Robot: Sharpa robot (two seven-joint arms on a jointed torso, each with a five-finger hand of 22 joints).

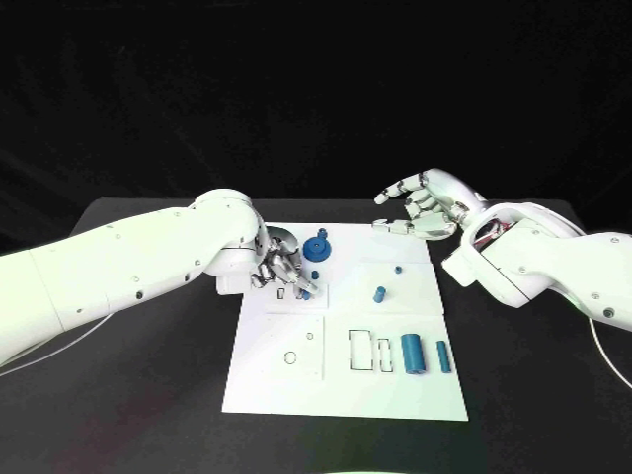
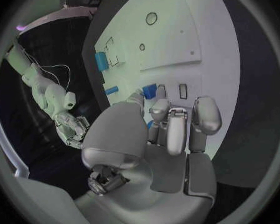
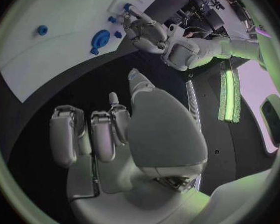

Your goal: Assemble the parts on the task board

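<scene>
The flat white rectangular task board (image 1: 280, 380) lies in the centre of the black bench (image 1: 131, 395). The left hand (image 1: 277, 271) sits over the board's upper left corner, fingers part open around a small blue block (image 2: 149, 90) beside two small rectangular slots. A round blue gear-like part (image 1: 318, 247) stands just beside it. Two blue cylinders (image 1: 413, 355) lie at lower right. The right hand (image 1: 419, 207) hovers above the board's top edge, released, fingers loosely curled around nothing.

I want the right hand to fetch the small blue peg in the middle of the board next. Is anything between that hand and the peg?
Nothing visible. The right hand hovers empty over the table beyond the task board; bare board lies between it and the small blue peg. The left hand works on the board's other side.
</scene>
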